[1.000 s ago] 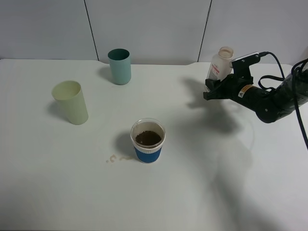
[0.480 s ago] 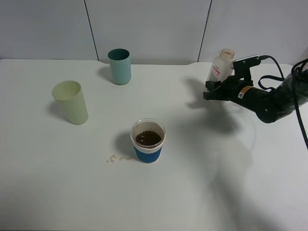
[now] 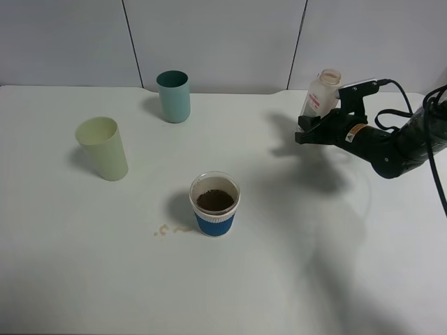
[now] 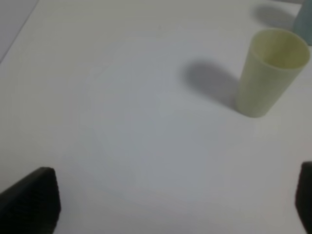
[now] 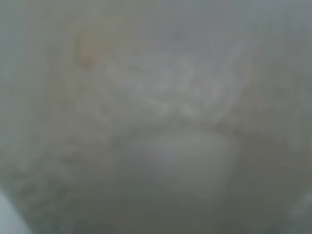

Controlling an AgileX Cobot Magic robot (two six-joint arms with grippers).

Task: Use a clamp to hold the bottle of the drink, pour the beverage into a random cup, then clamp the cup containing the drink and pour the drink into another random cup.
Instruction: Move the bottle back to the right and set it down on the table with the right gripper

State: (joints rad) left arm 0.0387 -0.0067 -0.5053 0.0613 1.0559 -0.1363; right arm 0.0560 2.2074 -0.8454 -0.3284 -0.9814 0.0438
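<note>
Left wrist view shows only the two black tips of the left claw (image 4: 168, 202), cut by the frame edge; the arm itself is outside the high view. Right wrist view is a pale grey blur and nothing in it is readable. The lower half of the bottle (image 3: 321, 92) is hidden behind the right claw (image 3: 307, 132), so its contents are hard to tell.

Left claw: jaws spread wide, gripping nothing, over bare worktop (image 3: 84, 279) on the left, with the pale green tumbler (image 3: 103, 148) ahead of it. Right claw: closed around the bottle low down at far right. The bottle tilts slightly, neck up, with its red-and-white label visible.

Pale green tumbler is upright at left and stands alone. Teal cup (image 3: 173, 96) is upright, far and left of centre. Small brownish drips (image 3: 164, 229) lie on the worktop just left of the blue-sleeved cup (image 3: 215, 204). That cup stands upright near the centre with the brown drink (image 3: 215, 201) inside, well apart from both claws. Nothing stands between the cups.
</note>
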